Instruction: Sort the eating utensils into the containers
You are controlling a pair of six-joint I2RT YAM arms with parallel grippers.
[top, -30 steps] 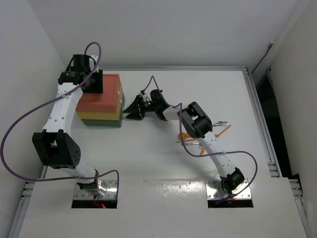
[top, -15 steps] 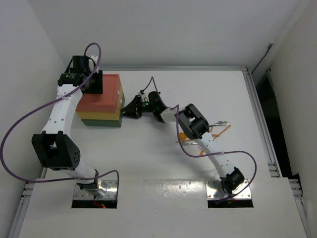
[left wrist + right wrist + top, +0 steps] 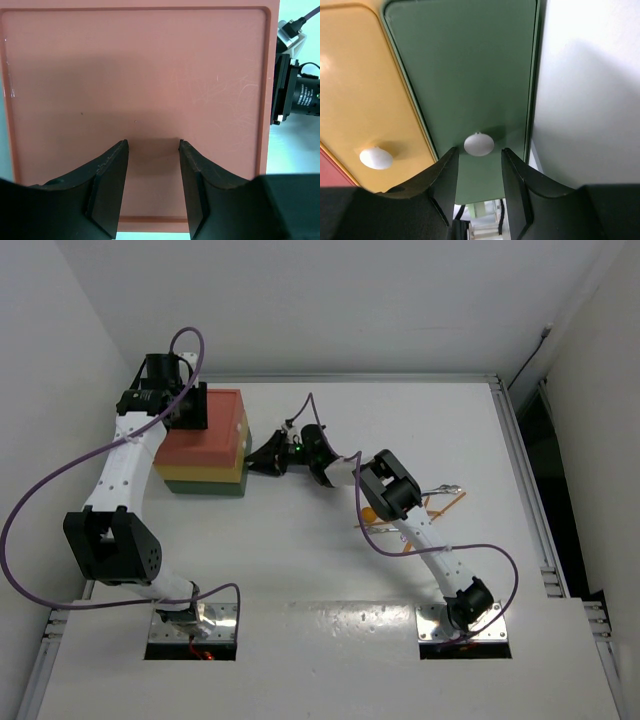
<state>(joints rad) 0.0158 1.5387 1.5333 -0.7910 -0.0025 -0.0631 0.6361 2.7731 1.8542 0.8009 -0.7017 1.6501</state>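
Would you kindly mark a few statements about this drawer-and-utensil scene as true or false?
1. The right arm's fingers stand either side of the green drawer's white knob. True.
2. The green drawer is pulled out. False: it appears flush with the yellow drawer.
3. The left gripper holds a spoon. False: nothing is between its fingers, and it is above the red-orange top.
4. Orange utensils lie on the table, outside the drawers. True.
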